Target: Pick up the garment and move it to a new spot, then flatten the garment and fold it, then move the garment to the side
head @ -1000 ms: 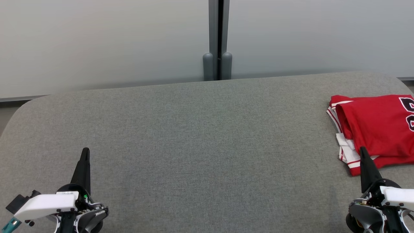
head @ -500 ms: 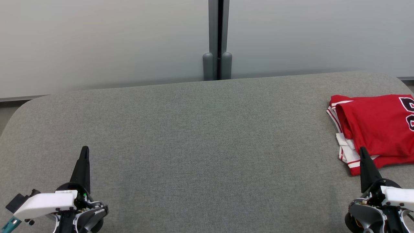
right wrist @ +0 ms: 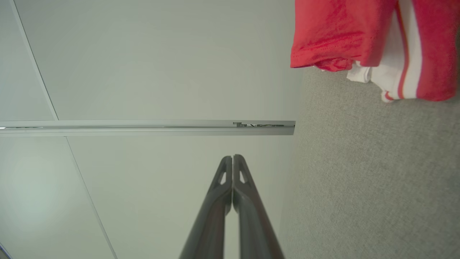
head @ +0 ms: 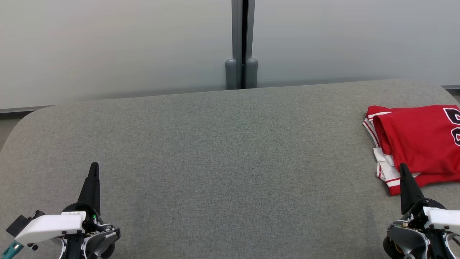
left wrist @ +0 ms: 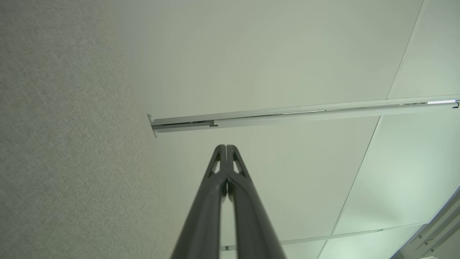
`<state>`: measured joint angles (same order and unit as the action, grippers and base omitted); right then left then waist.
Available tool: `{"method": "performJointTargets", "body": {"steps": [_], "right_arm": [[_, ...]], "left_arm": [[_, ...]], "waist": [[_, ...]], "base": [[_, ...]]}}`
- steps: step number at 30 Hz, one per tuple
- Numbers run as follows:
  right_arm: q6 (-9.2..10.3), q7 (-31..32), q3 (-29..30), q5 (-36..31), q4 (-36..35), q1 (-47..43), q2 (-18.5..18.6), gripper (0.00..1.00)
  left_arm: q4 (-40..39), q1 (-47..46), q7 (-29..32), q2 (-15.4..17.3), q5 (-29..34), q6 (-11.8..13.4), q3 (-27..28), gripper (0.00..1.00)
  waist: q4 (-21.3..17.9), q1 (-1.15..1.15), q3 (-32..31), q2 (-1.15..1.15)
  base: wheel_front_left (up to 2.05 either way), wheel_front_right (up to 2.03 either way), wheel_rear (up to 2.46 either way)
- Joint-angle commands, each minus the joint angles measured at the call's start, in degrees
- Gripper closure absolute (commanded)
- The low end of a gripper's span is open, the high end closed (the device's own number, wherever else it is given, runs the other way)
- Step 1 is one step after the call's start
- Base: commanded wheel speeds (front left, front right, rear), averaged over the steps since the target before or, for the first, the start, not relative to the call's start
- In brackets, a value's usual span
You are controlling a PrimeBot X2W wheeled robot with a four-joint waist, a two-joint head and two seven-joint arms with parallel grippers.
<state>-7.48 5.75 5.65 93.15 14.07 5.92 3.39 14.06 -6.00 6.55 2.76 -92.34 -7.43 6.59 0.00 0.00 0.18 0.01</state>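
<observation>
A broad grey fabric-covered tabletop [head: 230, 144] with rounded corners stretches across the head view, its woven cover smooth and flat. On its right end lies a folded red jersey [head: 420, 140] of shiny knit. White-and-red striped trim pokes out along its left and near edges, and part of a dark, white-outlined numeral shows where the picture cuts it off. The jersey rests flat on the cloth, in from the far edge, its layers stacked unevenly at the near left corner.
</observation>
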Motion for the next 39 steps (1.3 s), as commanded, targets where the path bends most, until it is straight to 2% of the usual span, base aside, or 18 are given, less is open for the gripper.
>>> {"method": "performJointTargets", "body": {"steps": [1,39], "right_arm": [[-0.02,0.28,0.21,-0.17,0.07,0.58,0.09,1.0],[-0.02,0.56,0.5,-0.5,0.09,0.63,-0.16,1.0]], "left_arm": [[0.05,-0.57,0.23,0.12,-0.06,-0.25,0.22,1.0],[0.03,-0.56,0.18,0.12,-0.11,-0.25,0.16,1.0]], "waist": [[0.0,0.0,0.0,-0.01],[0.0,0.0,0.0,-0.01]], "base": [[0.0,0.0,0.0],[0.0,0.0,0.0]]}}
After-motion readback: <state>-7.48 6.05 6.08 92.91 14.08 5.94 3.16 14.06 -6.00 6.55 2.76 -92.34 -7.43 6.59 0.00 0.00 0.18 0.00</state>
